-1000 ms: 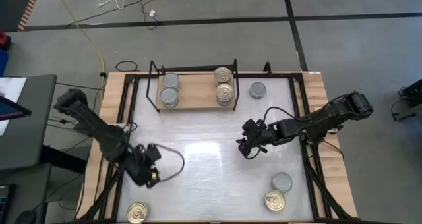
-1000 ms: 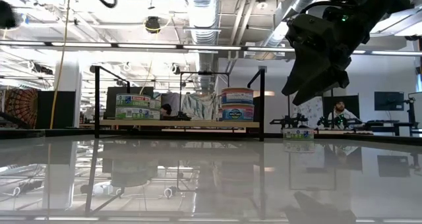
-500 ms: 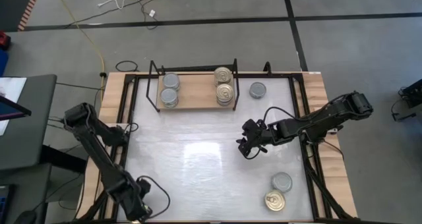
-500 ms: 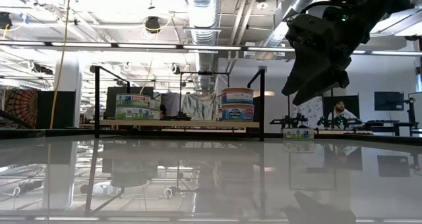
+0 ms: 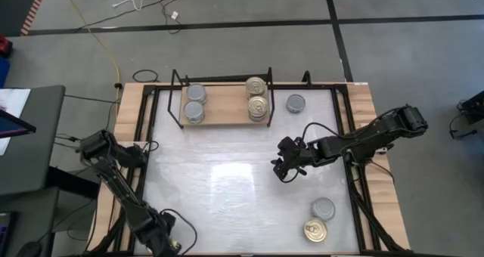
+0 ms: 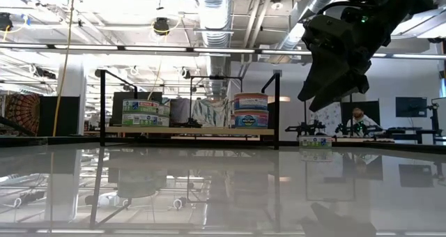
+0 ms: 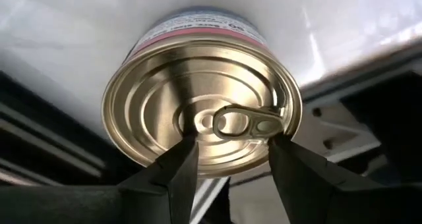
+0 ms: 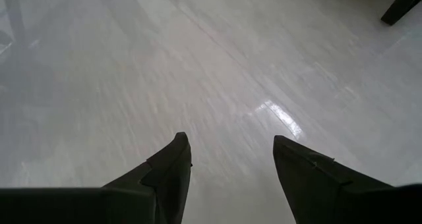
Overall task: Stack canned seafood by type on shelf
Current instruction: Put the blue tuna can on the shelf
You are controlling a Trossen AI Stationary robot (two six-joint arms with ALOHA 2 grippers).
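The left claw (image 7: 227,161) is down at the near left corner of the bench (image 5: 227,181); a gold tin (image 7: 201,112) sits right in front of it; the two dark fingers (image 7: 175,174) stand apart, one on each side of the tin's near edge; I cannot tell if they touch it. The tin is round and flat, with a shiny gold top, ring grooves and a ring pull (image 7: 244,123); a paper label goes round its side. The right claw (image 5: 286,166) hangs over the middle of the bench, a bit to the right; its fingers (image 8: 168,171) are apart with nothing between them; no tin is near it. The bench top is white and glossy and lights shine in it. The shelf (image 5: 223,106) is a pale wood board in a thin black wire frame at the far side of the bench; two grey tins (image 5: 195,103) stand at its left end and two gold tins (image 5: 257,98) at its right end; from the low view each pile looks two tins high. One grey tin (image 5: 296,103) sits on the bench just right of the shelf. A grey tin (image 5: 324,208) and a gold tin (image 5: 315,230) sit side by side near the near right corner, well apart from both claws.
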